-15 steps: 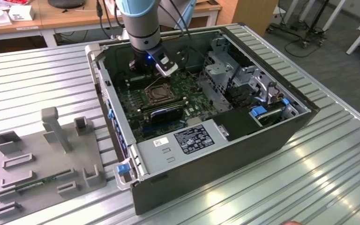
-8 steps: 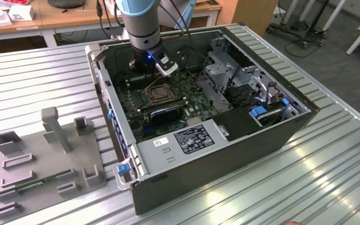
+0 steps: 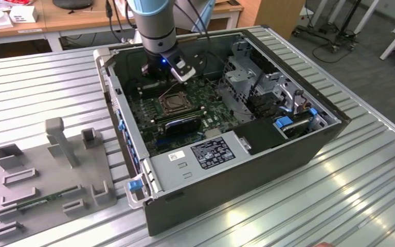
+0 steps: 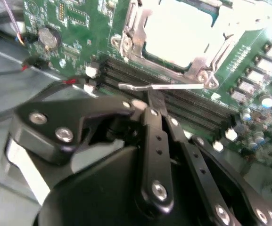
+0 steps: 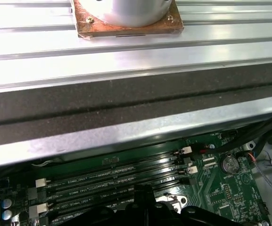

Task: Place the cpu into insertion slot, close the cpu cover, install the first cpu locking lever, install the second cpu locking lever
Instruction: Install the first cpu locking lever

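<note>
A: So, reached which step?

B: Apparently a locking-lever step. Found the cpu [image 4: 180, 33] already lying in the insertion slot [image 3: 173, 105], with the cpu cover [image 4: 197, 60] seemingly folded down around its pale top.

A: And saw the gripper [image 4: 153, 100] where?

B: Just beside the insertion slot, over the memory slots [image 4: 192, 101], inside the computer case [image 3: 252, 154]. Looked closed, with no gap at the tip, touching or nearly touching a thin silvery locking lever [image 4: 164, 86]. Could not tell whether pinched it or only pushed against it.

A: Latched already?

B: Probably not. Ran free along one edge of the insertion slot, and in the exterior view seemed to stand raised over it. Could not say whether first or second.

A: Called for what, then, by your judgement?

B: Called, probably, for a firm and steady press down toward the motherboard [image 4: 74, 28], then a small sideways shift to latch it beside the insertion slot. Risked slipping off so thin a piece of metal, so needed slow motion.
</note>
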`<state>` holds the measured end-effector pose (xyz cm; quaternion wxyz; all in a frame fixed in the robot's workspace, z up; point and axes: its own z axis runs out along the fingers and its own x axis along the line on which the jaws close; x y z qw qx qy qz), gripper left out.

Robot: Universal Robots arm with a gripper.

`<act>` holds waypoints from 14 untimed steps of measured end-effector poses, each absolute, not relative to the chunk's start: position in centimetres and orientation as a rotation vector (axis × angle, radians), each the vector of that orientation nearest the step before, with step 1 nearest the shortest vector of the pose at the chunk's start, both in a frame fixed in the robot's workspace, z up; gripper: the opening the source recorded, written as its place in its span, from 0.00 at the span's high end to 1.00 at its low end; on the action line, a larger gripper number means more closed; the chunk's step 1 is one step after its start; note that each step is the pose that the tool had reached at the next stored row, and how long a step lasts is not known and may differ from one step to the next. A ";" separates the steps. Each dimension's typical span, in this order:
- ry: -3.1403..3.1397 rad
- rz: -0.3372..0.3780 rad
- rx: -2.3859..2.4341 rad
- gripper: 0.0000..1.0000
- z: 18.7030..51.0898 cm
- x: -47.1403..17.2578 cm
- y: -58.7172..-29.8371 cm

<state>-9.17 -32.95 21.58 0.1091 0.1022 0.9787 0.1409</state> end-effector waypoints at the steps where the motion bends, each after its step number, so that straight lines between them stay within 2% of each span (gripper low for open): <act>1: 2.878 0.414 0.300 0.89 21.7 -9.2 -33.0; 14: 2.878 0.414 0.300 0.89 21.6 -9.2 -33.2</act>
